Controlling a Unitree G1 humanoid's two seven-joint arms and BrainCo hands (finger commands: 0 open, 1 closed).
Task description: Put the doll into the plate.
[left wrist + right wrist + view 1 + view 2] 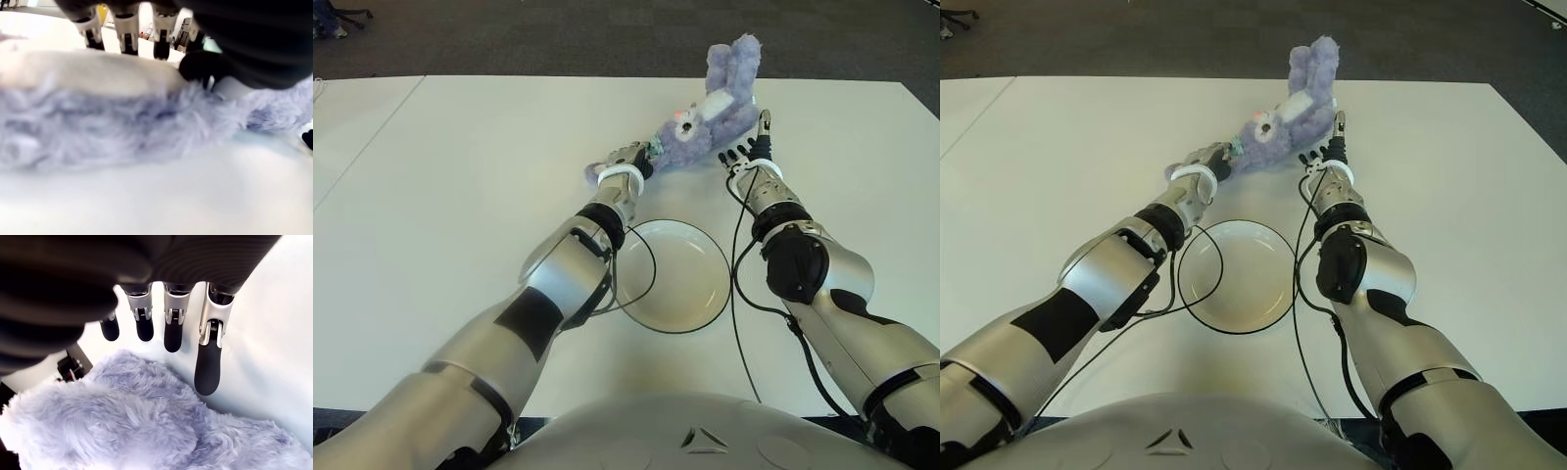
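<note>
Clearly, the purple plush rabbit doll [710,117] lay on the white table [460,196], beyond the empty white plate [677,275] and apart from it. Its head pointed toward the robot's left, with a pale face patch and a pink spot showing, and its long limbs or ears stretched away toward the table's far edge.

Both arms reached forward past the plate, one on each side of it. At the doll's head end sat the left hand [628,159], and in its wrist view the fingers [124,34] arched over the fur while the dark thumb pressed into it from the other side, though the hand was open around the toy.

On the doll's other side was the right hand [750,149], just beside the body. Its fingers [207,367] were extended and spread, tips hanging just over the fur and holding nothing.

A black cable [736,264] ran along the right forearm, close to the plate's rim.
</note>
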